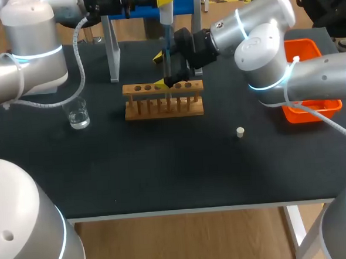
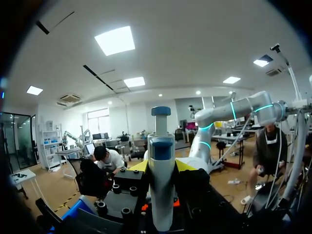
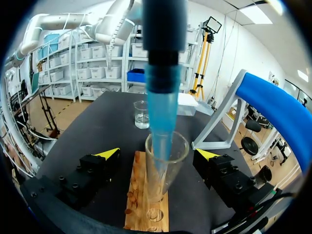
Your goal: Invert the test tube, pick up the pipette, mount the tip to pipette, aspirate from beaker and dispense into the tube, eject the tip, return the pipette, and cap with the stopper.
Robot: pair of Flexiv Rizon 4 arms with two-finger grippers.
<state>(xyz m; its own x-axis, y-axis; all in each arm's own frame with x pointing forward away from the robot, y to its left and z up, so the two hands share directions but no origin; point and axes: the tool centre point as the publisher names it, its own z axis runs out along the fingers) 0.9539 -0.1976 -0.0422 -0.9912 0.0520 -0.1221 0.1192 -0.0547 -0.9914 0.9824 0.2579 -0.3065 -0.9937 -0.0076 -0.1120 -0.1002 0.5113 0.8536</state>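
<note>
Above the wooden rack [image 1: 163, 106] in the head view, the left gripper [image 1: 164, 0] holds the pipette [image 1: 166, 24] upright. The beaker [image 1: 78, 115] sits well to the rack's left and the stopper [image 1: 240, 132] to its right.

Left wrist view: both fingers clamp the pipette.

Right wrist view: the right gripper [image 3: 158, 153] has its fingers wide apart either side of the test tube [image 3: 180, 148], not touching it. The blue tip [image 3: 162, 112] dips into the tube's mouth.

Head view looks down from behind; both wrist views closely share the pipette [image 2: 161, 195].
</note>
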